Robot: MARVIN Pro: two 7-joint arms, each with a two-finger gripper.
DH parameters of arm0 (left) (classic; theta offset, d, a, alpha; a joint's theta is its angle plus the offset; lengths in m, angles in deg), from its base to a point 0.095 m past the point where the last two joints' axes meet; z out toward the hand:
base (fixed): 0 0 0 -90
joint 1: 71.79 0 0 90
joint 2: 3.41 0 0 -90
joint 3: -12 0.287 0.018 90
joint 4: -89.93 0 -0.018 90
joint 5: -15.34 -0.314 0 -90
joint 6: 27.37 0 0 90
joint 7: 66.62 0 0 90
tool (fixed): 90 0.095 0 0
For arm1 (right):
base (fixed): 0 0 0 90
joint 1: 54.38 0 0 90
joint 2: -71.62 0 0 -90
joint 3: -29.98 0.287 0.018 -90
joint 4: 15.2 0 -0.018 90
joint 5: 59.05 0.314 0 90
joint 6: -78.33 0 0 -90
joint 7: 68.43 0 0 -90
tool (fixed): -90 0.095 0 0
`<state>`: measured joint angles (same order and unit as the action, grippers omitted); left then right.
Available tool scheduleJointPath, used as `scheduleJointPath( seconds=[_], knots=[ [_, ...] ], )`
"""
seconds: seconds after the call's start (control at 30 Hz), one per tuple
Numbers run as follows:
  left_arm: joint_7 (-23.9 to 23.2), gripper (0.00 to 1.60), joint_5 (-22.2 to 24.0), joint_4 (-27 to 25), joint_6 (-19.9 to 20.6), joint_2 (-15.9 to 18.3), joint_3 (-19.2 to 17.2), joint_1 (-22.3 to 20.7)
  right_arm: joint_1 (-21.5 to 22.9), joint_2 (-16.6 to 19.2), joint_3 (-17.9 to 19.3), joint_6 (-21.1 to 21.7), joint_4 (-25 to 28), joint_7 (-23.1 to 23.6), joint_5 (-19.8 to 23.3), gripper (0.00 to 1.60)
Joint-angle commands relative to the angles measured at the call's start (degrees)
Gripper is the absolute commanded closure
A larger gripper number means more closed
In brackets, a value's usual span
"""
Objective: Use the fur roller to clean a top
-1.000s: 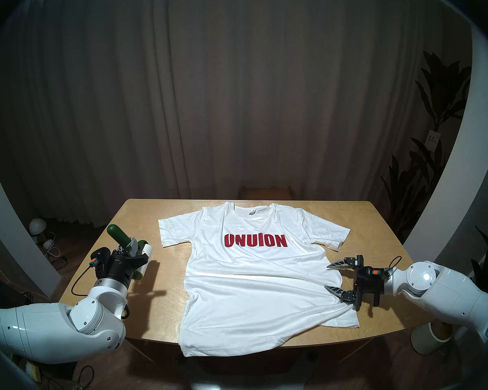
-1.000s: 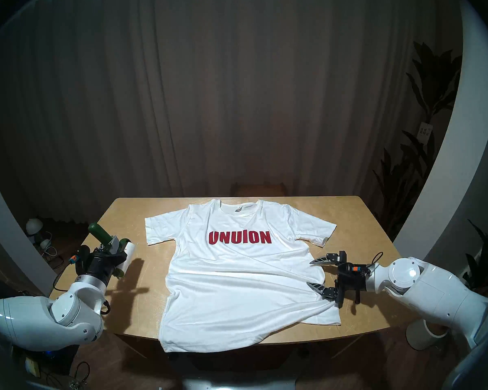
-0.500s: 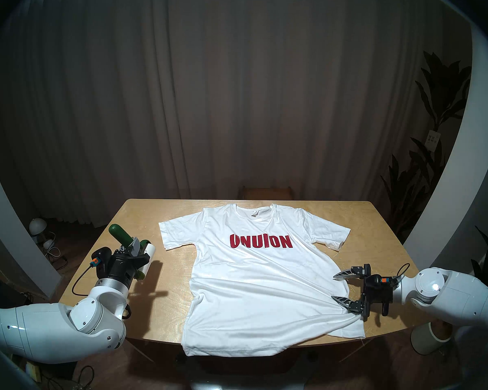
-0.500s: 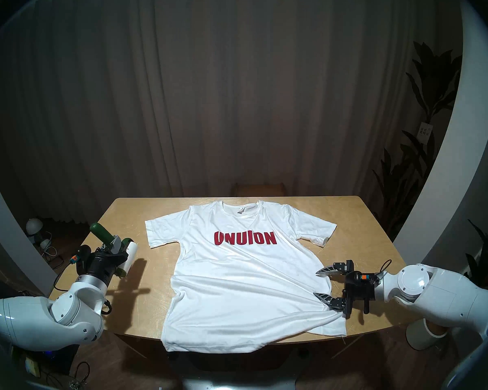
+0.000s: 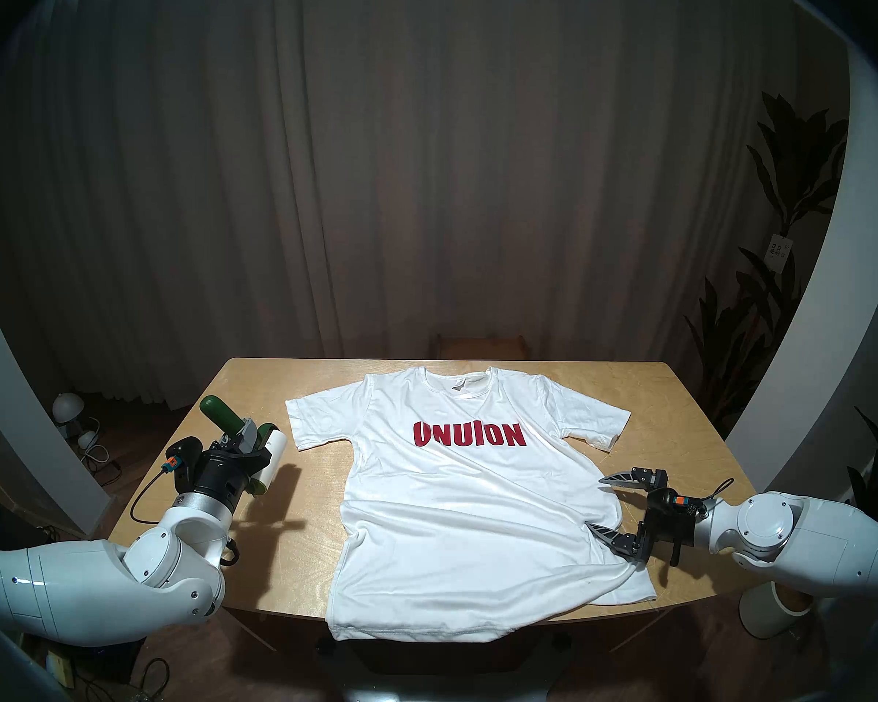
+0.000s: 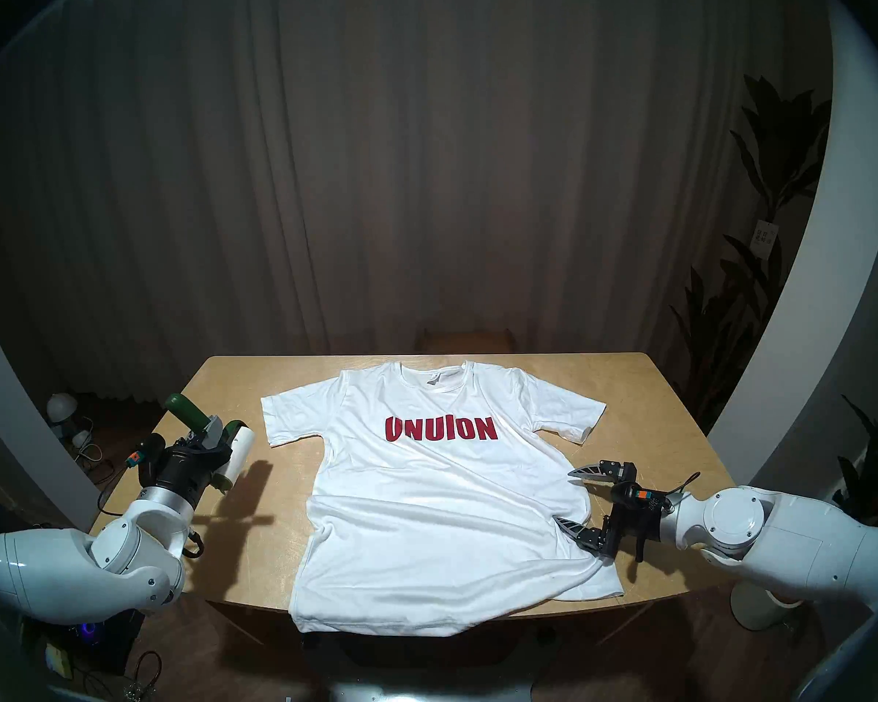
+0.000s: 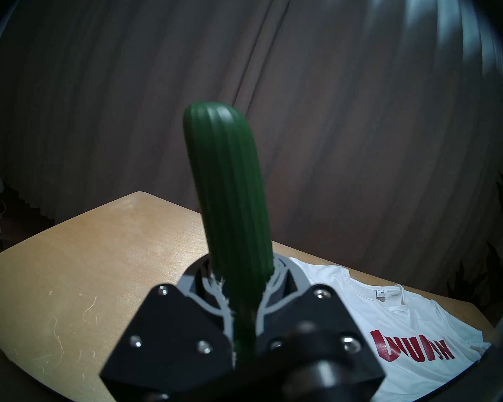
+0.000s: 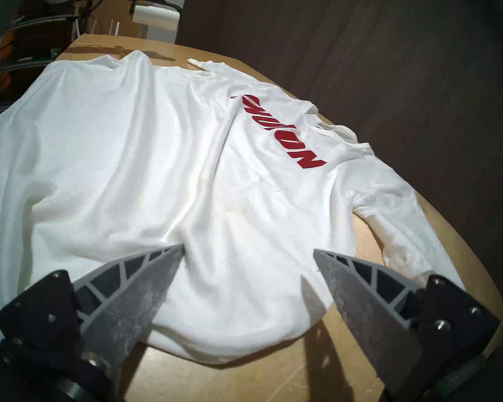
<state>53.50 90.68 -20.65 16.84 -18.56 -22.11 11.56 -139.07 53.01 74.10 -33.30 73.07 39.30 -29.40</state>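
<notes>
The top (image 5: 452, 508) is a white T-shirt with red letters, lying face up across the wooden table (image 5: 285, 382), its hem over the front edge. It also shows in the other views (image 6: 427, 508) (image 7: 404, 320) (image 8: 128, 160). My left gripper (image 5: 244, 435) (image 6: 211, 430) (image 7: 238, 300) is shut on the fur roller (image 5: 219, 412) by its green handle (image 7: 230, 189), above the table left of the shirt. Its white roll (image 5: 275, 458) points toward the shirt. My right gripper (image 5: 596, 503) (image 6: 562, 497) (image 8: 249, 249) stands open at the shirt's right side, its lower finger (image 5: 614, 539) on bunched cloth.
A wooden chair (image 5: 480, 346) stands behind the table in front of a dark curtain. Plants (image 5: 761, 331) fill the right side. A white cylinder (image 5: 776, 610) stands on the floor at the right, and a small white lamp (image 5: 67, 407) at the left.
The shirt slid to the right with the right gripper's lower finger on it, then stayed. The right gripper has since edged back left. The left gripper carried the roller slightly toward the shirt.
</notes>
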Motion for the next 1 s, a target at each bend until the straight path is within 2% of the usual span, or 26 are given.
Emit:
scheduleJointPath(
  seconds=[0.0, 0.4, 0.47, 0.53, 0.57, 0.63, 0.7, 0.73, 0.77, 0.83, 0.97],
  knots=[
    [-4.5, 1.60, 1.7, 0.3, -0.2, -0.3, -1.3, -1.7, -2.2, 6.7, 2.7, 2.9, 5.3, -5.1, 0.7, 0.00],
    [-10.6, 1.60, 7.4, 1.3, -0.3, 0.0, -1.5, -1.6, -9.0, 9.6, 8.3, 5.2, 9.0, -7.9, 1.5, 0.00],
    [-12.3, 1.60, 9.1, 1.7, -0.7, 0.0, -1.7, -1.5, -9.9, 10.0, 8.7, 5.9, 10.3, -10.8, 3.9, 0.00],
    [-13.3, 1.60, 11.3, 1.8, -0.9, 0.1, -2.1, -1.5, -8.9, 9.9, 8.4, 5.9, 11.0, -13.1, 6.5, 0.00],
    [-12.5, 1.60, 11.5, 1.9, -1.0, -0.3, -2.3, -1.7, -7.6, 6.1, 9.3, 6.3, 9.6, -13.4, 8.0, 0.00],
    [-12.4, 1.60, 11.6, 2.2, -0.8, -0.2, -2.5, -2.0, -5.8, 2.4, 10.2, 6.5, 9.7, -15.8, 9.2, 0.00],
    [-12.5, 1.60, 12.0, 2.3, -0.9, -0.3, -2.7, -2.2, -4.5, 1.0, 10.8, 6.6, 11.1, -18.8, 10.5, 0.00],
    [-12.6, 1.60, 12.1, 2.4, -0.8, -0.3, -2.7, -2.3, -4.0, 2.3, 10.8, 6.7, 12.2, -18.5, 11.3, 0.00],
    [-12.8, 1.60, 12.4, 2.5, -0.9, -0.4, -2.8, -2.4, -3.5, 1.0, 11.3, 6.7, 12.5, -20.2, 12.2, 0.00],
    [-13.1, 1.60, 12.6, 2.7, -0.9, -0.5, -3.0, -2.5, -2.5, 1.2, 11.6, 6.8, 13.6, -21.3, 13.4, 0.00],
    [-13.9, 1.60, 14.5, 3.7, -0.5, -1.0, -3.1, -2.5, -0.7, -2.3, 12.1, 7.4, 14.4, -25.6, 15.8, 0.00]
  ],
)
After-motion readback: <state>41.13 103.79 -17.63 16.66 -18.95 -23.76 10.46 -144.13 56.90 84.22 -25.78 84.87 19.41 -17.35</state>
